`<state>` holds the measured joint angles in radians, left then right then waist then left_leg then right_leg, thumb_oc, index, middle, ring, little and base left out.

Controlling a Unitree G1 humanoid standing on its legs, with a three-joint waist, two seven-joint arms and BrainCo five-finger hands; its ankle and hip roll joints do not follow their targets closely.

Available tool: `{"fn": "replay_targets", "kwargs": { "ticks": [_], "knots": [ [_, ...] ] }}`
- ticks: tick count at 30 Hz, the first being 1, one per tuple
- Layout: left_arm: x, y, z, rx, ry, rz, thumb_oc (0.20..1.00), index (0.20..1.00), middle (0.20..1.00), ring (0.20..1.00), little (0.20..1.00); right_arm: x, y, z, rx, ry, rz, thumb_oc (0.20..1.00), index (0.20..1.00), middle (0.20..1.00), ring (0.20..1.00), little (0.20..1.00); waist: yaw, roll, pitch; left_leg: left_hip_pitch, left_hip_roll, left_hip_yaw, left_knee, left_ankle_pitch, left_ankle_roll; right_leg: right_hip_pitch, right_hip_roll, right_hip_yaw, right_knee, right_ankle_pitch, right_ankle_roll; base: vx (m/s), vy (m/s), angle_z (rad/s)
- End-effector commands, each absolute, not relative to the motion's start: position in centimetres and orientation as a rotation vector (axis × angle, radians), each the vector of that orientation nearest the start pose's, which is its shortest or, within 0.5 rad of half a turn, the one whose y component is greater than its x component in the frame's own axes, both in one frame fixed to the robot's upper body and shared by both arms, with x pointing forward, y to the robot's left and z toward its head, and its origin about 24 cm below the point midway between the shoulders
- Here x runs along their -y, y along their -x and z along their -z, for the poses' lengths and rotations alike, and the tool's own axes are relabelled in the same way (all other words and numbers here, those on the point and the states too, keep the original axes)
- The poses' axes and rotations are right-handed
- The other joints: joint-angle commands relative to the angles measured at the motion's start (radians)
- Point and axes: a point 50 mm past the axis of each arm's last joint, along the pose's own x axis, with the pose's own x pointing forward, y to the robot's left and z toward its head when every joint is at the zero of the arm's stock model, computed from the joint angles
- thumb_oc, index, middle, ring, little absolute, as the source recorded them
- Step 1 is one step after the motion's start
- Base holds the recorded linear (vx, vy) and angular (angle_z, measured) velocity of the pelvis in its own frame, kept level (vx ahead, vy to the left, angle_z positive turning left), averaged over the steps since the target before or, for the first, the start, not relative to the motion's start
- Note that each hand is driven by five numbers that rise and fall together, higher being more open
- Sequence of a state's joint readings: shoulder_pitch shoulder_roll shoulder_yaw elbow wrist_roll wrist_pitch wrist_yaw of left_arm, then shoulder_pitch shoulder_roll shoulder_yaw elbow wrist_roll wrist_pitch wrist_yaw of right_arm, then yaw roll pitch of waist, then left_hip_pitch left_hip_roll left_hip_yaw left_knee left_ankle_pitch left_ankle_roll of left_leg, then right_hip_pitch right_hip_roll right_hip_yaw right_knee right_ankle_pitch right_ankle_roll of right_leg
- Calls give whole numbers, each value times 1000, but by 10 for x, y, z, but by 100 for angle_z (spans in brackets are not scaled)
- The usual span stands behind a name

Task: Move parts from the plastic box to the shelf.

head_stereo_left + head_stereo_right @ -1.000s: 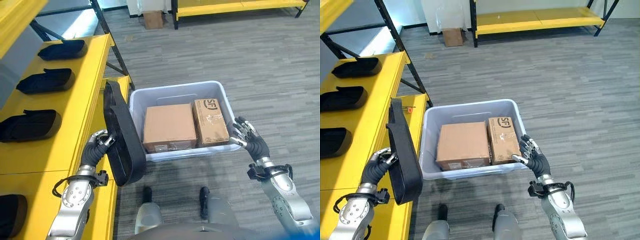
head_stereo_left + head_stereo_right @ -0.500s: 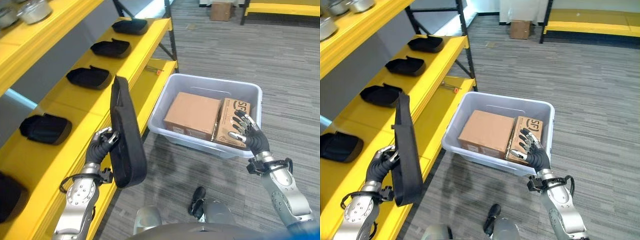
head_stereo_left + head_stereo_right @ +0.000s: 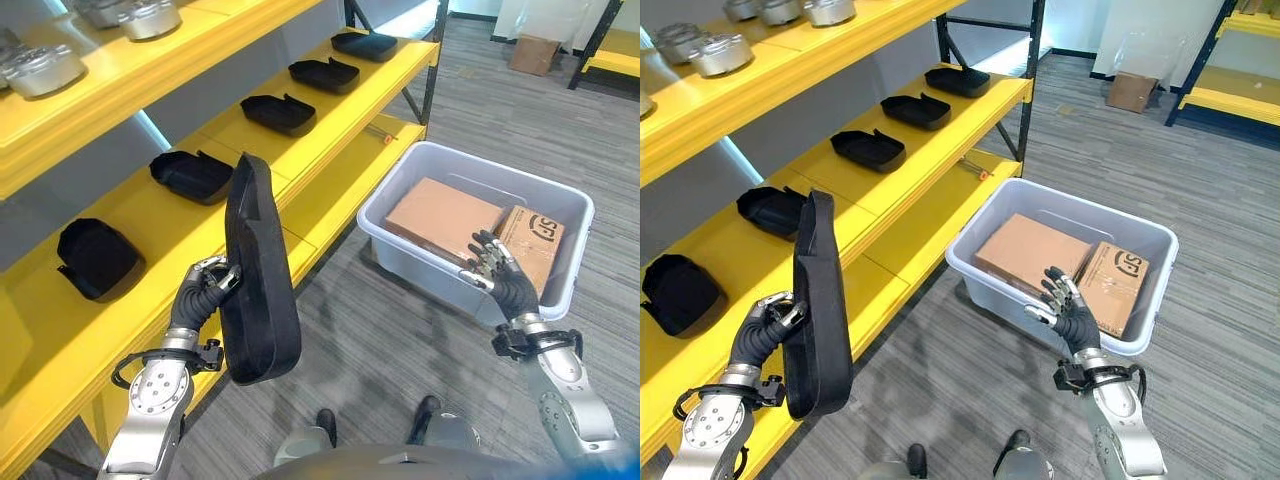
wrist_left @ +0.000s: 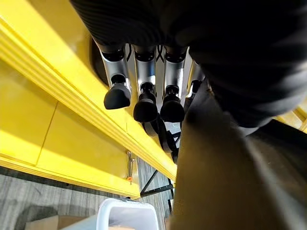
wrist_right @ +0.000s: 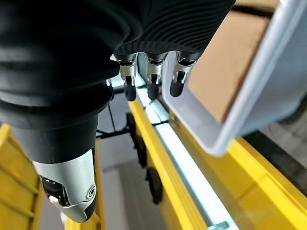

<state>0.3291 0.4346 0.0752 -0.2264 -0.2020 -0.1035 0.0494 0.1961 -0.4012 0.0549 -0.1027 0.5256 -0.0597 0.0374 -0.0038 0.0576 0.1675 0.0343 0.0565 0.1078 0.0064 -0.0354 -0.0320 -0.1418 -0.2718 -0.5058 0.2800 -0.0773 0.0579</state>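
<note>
The left hand [image 3: 205, 288] has its fingers curled round the edge of a long black part [image 3: 258, 272], holding it upright in the air just off the front edge of the yellow shelf [image 3: 300, 190]. The right hand [image 3: 497, 280] hangs with fingers spread and relaxed, holding nothing, in front of the near wall of the plastic box [image 3: 455, 290], which sits on the floor beside the shelf.

As for progress, this part is out of the box but not yet set down, so the step in hand looks like the carry to the shelf. Five black parts [image 3: 190, 175] already lie in a row on the middle level, well apart from one another; whether they came from this box cannot be told. A bare stretch of shelf lies near the held part, at the near end, before the nearest one, and seems a likely place for it.

Inside the box two cardboard cartons [image 3: 440, 215] lie side by side, touching; no further black parts are visible there, though the cartons may hide something. On the upper level stand a few silver metal pieces [image 3: 720, 52], at least four across the two eye views.
</note>
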Motion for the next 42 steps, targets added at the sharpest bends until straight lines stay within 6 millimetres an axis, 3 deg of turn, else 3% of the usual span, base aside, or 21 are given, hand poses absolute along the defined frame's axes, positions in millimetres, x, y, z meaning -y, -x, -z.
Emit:
{"fn": "replay_targets", "kwargs": {
  "ticks": [1,4,5,6,7,9,10,11,14,19,24,25,26,29,32,34,35,36,38,40,42],
  "knots": [
    [-248,-194,-108,271,-324,-122,200,200,200,200,200,202,-221,-61,63,-133,-115,1000,1000,1000,1000,1000,-32,-9,0,41,-43,-38,-18,-81,40,118,-73,-31,-101,48,79,-14,182,29],
    [-248,-196,-112,288,-357,-116,200,200,200,200,200,201,-220,-58,55,-128,-105,1000,1000,1000,1000,1000,-40,-20,11,59,-77,-67,-26,-91,68,94,-106,32,14,33,85,0,223,26],
    [-247,-197,-114,296,-366,-108,200,200,200,200,200,201,-219,-56,48,-130,-93,1000,1000,1000,1000,1000,-59,-23,16,66,-80,-90,-39,-85,72,74,-79,114,27,36,86,-76,100,56],
    [-246,-200,-113,297,-367,-95,200,200,200,200,200,200,-220,-55,45,-140,-90,1000,1000,1000,1000,1000,-88,-30,24,59,-83,-117,-58,-48,75,17,36,306,6,14,67,-68,121,62],
    [-245,-201,-112,291,-367,-83,200,200,200,200,200,201,-218,-54,42,-142,-96,1000,1000,1000,1000,1000,-101,-33,21,51,-82,-131,-54,-35,77,5,123,395,12,-25,57,-53,92,46],
    [-245,-200,-112,288,-368,-76,200,200,200,200,200,201,-217,-54,37,-142,-98,1000,1000,1000,1000,1000,-100,-37,18,44,-84,-138,-51,-29,77,-5,160,431,11,-34,53,26,19,90],
    [-242,-202,-112,292,-375,-55,200,200,200,200,200,203,-212,-50,26,-157,-92,1000,1000,1000,1000,1000,-116,-50,12,33,-99,-174,-47,-21,83,7,260,503,3,-77,18,13,7,79],
    [-242,-202,-112,293,-375,-55,200,200,200,200,200,203,-212,-50,26,-158,-92,1000,1000,1000,1000,1000,-116,-50,11,30,-99,-174,-47,-18,82,4,261,503,-1,-72,17,41,2,36],
    [-239,-205,-112,303,-360,-39,200,200,200,200,200,207,-204,-46,15,-196,-80,1000,1000,1000,1000,1000,-128,-68,-6,7,-126,-223,-50,-6,81,38,338,601,-92,-58,-21,19,-65,71],
    [-236,-203,-116,331,-317,-37,200,200,200,200,200,207,-204,-50,23,-189,-105,1000,1000,1000,1000,1000,-107,-58,-9,-29,-126,-226,-20,-6,68,85,317,585,-224,-5,-11,-1,-80,15],
    [-231,-206,-120,357,-299,-15,200,200,200,200,200,216,-203,-54,37,-158,-89,1000,1000,1000,1000,1000,-115,-59,42,-118,-156,-205,167,-58,37,69,305,553,-193,-16,-34,-60,-47,28],
    [-227,-210,-124,377,-279,-4,200,200,200,200,200,221,-206,-59,57,-133,-70,1000,1000,1000,1000,1000,-136,-65,65,-138,-113,-128,237,-94,29,62,275,515,-164,-33,-36,-90,-7,64],
    [-227,-211,-125,379,-279,-4,200,200,200,200,200,221,-207,-59,59,-133,-70,1000,1000,1000,1000,1000,-137,-65,64,-145,-114,-128,241,-91,29,56,275,514,-164,-30,-36,-98,20,98],
    [-228,-211,-130,402,-291,-1,200,200,200,200,200,224,-207,-60,60,-125,-55,1000,1000,1000,1000,1000,-145,-77,62,-123,-19,-104,239,-92,20,48,240,498,-143,-43,-37,-23,15,94],
    [-229,-212,-134,426,-290,-19,200,200,200,200,200,227,-205,-57,53,-133,-32,1000,1000,1000,1000,1000,-160,-69,45,-85,116,-124,159,22,-8,19,211,481,-101,-69,-35,5,71,13],
    [-227,-214,-142,462,-282,-16,200,200,200,200,200,230,-206,-58,60,-128,-4,1000,1000,1000,1000,1000,-171,-55,41,-71,211,-127,92,132,-24,-27,184,459,-44,-93,-35,-71,234,45],
    [-225,-216,-147,487,-275,-13,200,200,200,200,200,233,-206,-59,69,-122,18,1000,1000,1000,1000,1000,-176,-38,40,-63,274,-124,32,220,-53,-69,162,440,22,-111,-29,-66,221,62],
    [-225,-216,-147,487,-274,-13,200,200,200,200,200,233,-207,-59,70,-121,18,1000,1000,1000,1000,1000,-178,-38,39,-61,275,-125,20,228,-56,-75,163,438,31,-116,-31,-79,284,63],
    [-221,-220,-152,514,-259,3,200,200,200,200,200,237,-206,-60,85,-109,56,1000,1000,1000,1000,1000,-186,-12,45,-57,324,-84,-55,289,-100,-96,140,426,104,-140,-15,-64,237,66],
    [-219,-222,-151,513,-252,10,200,200,200,200,200,238,-205,-59,82,-112,70,1000,1000,1000,1000,1000,-188,-2,47,-32,334,-51,-83,269,-113,-99,128,416,129,-152,-5,-12,208,56],
    [-221,-220,-149,503,-275,14,200,200,200,200,200,236,-203,-57,82,-130,78,1000,1000,1000,1000,1000,-177,12,27,-12,323,-57,-94,204,-141,-81,108,403,125,-138,15,30,304,59]
  ]
}}
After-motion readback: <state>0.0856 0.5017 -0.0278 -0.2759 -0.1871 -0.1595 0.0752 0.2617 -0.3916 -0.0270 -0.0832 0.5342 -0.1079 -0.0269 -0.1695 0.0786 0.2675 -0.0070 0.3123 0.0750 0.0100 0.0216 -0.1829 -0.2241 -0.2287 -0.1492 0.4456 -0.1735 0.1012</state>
